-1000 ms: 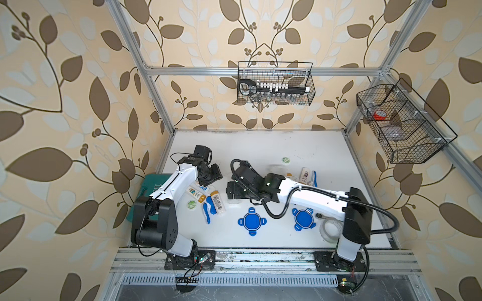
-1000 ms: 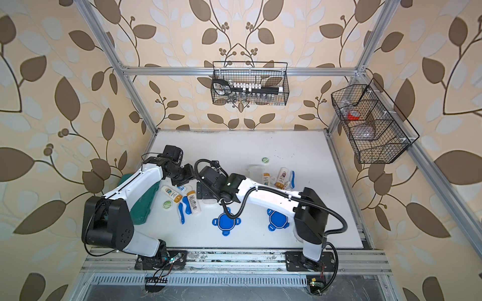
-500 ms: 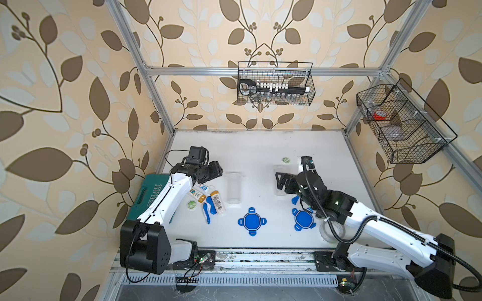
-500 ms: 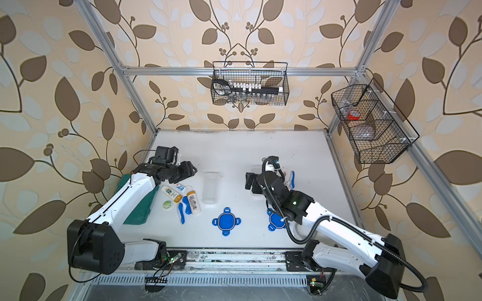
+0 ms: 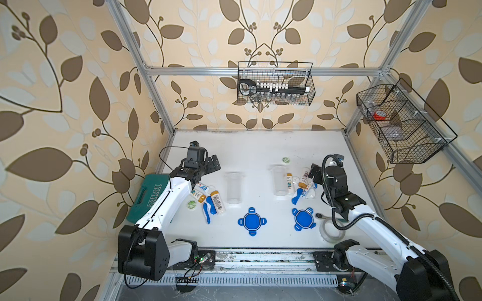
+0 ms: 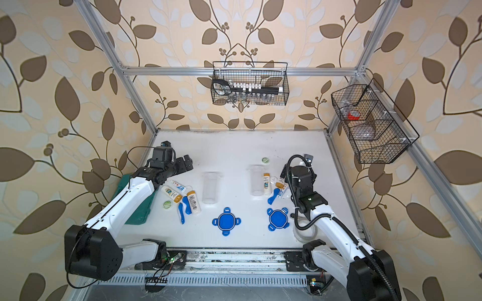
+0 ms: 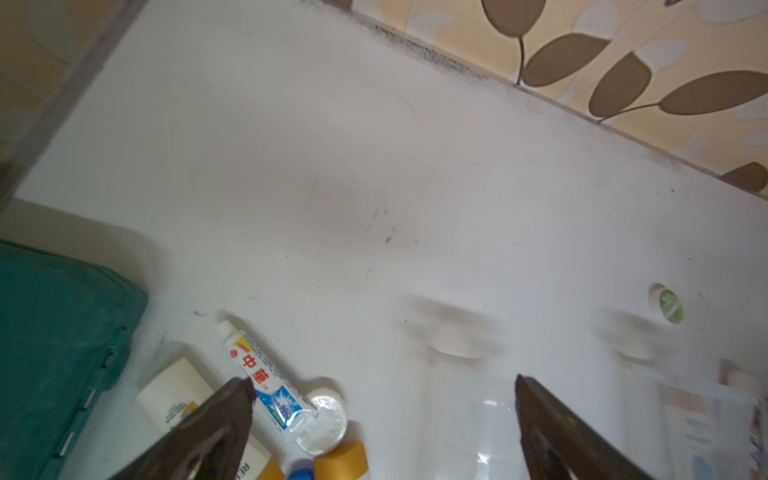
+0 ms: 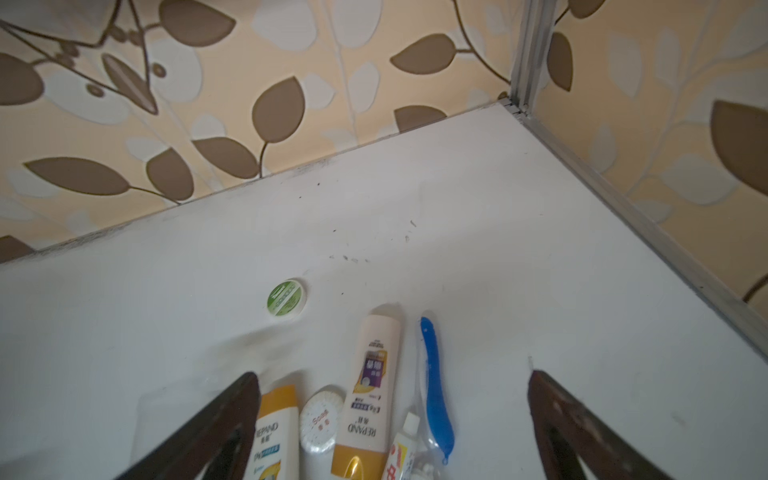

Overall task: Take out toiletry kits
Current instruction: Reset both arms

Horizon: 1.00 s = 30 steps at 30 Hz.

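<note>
Two toiletry kits lie loose on the white table. One set (image 5: 208, 199), with bottles, a tube (image 7: 262, 378), a round soap (image 7: 326, 417) and a blue toothbrush, lies beside the left arm. Its green disc (image 5: 191, 204) is close by. My left gripper (image 5: 212, 165) (image 7: 384, 382) hovers open and empty just behind it. The other set (image 5: 300, 182) has bottles (image 8: 372, 386), a soap (image 8: 321, 419), a toothbrush (image 8: 434, 386) and a green disc (image 8: 286, 297). My right gripper (image 5: 314, 174) (image 8: 392, 375) hangs over it, open and empty.
Two clear jars (image 5: 233, 188) (image 5: 279, 181) lie on their sides mid-table, with two blue four-tabbed lids (image 5: 252, 221) (image 5: 303, 219) in front. A green case (image 5: 148, 198) sits at the left edge and a tape roll (image 5: 331, 229) at front right. Wire baskets (image 5: 275, 83) (image 5: 399, 125) hang on the walls.
The right arm has swung back from the left jar to the right side. The left gripper has opened wide and drawn back a little from its items.
</note>
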### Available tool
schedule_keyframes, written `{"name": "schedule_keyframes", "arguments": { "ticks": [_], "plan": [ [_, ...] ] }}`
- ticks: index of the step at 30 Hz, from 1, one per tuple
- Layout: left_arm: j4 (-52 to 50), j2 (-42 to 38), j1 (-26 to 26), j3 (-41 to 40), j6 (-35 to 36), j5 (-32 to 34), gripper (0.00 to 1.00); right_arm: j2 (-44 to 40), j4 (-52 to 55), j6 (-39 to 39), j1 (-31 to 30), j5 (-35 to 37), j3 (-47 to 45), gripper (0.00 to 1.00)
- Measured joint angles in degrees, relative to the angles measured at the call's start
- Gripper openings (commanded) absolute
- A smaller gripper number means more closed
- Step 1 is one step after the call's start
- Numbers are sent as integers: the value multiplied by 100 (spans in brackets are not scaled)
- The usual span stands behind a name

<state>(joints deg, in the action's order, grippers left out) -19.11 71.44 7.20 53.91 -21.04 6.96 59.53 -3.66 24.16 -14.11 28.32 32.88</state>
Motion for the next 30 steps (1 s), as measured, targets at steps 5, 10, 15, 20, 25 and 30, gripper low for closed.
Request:
{"name": "schedule_keyframes", "arguments": {
  "ticks": [5, 10, 15, 20, 25, 30],
  "plan": [
    [839, 570, -4, -326, 382, 1202, 99, 236, -573, -63, 562, 597, -341, 99],
    [2070, 1084, -55, -1084, 868, 1462, 99, 680, -1655, -540, 769, 1071, -866, 99],
    [3425, 918, -153, -2218, 1161, 1233, 99, 1453, -3353, -1080, 973, 726, -1502, 99],
    [4754, 538, -374, -2975, 1338, 1047, 99, 2592, -4878, -1770, 1067, -592, -1886, 99],
    [4297, 492, -466, -2415, 1495, 741, 99, 2721, -5215, -1958, 1445, -1676, -1779, 99],
    [4708, 461, -461, -2780, 1668, 542, 99, 2717, -5344, -1998, 1478, -2052, -1744, 99]
  ]
}}
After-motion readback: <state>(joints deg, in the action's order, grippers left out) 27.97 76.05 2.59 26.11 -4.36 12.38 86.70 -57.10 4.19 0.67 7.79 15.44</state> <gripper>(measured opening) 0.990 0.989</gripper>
